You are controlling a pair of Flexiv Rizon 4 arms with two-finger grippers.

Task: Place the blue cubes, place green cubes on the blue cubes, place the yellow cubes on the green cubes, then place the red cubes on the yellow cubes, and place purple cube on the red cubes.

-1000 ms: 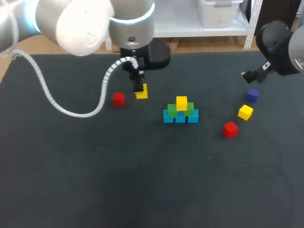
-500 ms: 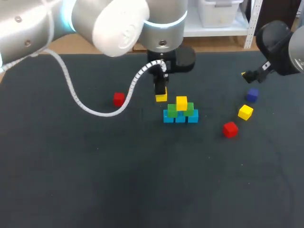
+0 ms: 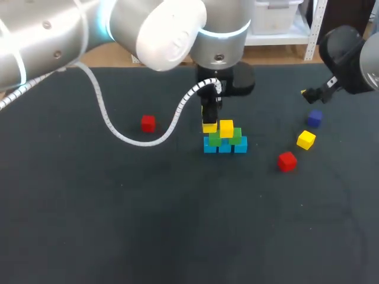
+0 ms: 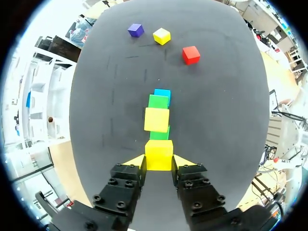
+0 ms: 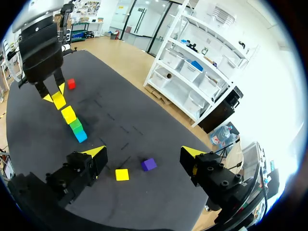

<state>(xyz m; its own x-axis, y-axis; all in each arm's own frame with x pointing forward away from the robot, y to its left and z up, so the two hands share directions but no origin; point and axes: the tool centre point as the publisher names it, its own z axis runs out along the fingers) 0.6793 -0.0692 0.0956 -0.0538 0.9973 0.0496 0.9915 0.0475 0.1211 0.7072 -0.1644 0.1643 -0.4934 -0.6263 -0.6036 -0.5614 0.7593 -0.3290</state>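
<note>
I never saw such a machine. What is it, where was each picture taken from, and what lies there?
It is a robot with two arms at a dark table. One picture looks down from above and behind; the two round ones come from a camera on each wrist. The left end effector is shut on a yellow cube, close to a small pile: blue cubes below, green cubes on them, a second yellow cube on top. The right end effector is open, holding nothing. Loose on the table lie a red cube, another red cube, a third yellow cube and a purple cube.
</note>
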